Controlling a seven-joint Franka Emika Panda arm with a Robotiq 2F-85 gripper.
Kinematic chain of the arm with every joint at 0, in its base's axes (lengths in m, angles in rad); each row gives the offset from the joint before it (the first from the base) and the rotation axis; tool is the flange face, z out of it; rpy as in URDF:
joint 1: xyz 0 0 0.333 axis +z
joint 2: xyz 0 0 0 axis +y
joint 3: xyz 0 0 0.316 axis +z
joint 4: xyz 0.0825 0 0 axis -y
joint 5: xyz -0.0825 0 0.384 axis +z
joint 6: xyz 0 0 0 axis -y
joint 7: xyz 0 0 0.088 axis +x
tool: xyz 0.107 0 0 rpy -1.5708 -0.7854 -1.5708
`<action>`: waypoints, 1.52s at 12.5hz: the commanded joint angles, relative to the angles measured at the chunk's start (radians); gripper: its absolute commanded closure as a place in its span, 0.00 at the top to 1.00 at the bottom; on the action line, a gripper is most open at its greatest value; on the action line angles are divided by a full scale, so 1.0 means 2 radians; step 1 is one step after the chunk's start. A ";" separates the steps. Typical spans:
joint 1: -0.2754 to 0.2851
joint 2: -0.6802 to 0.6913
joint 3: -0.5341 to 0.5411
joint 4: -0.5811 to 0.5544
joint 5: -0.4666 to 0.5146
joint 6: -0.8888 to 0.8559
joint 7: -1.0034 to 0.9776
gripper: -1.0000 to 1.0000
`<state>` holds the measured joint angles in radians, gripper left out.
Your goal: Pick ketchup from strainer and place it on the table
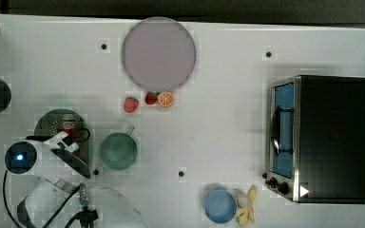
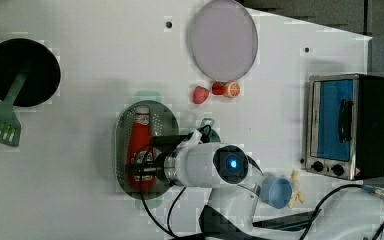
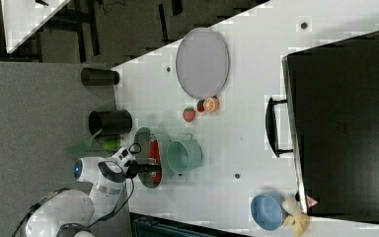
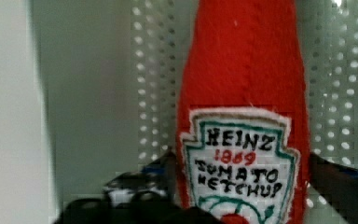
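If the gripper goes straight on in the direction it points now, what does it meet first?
Most likely the ketchup: the gripper points down at its label, jaws either side of the bottle lying in the strainer. Whether they already touch it is unclear.

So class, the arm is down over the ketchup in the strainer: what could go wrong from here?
1. The hand straddles the ketchup; the soft body might slip when lifted.
2. The strainer might lift or shift with it.
3. The green cup beside the strainer could be knocked.
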<state>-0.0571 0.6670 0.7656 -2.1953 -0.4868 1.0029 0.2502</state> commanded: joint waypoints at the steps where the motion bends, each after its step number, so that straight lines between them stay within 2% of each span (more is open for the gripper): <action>1: 0.003 -0.013 -0.001 0.012 -0.006 0.007 0.039 0.60; 4: -0.002 -0.033 0.010 0.013 -0.003 -0.003 0.039 0.59; 6: -0.015 -0.064 0.035 0.013 0.011 -0.035 0.039 0.59; 8: -0.034 -0.104 0.065 0.024 0.057 -0.073 0.039 0.59; 10: -0.052 -0.139 0.089 0.046 0.128 -0.101 0.039 0.59; 12: -0.064 -0.164 0.095 0.080 0.178 -0.132 0.030 0.59; 15: -0.082 -0.174 0.086 0.144 0.183 -0.205 0.026 0.59; 19: -0.122 -0.175 0.063 0.215 0.181 -0.304 -0.002 0.59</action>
<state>-0.2289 0.3259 0.9346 -1.7617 -0.1202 0.4463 0.2739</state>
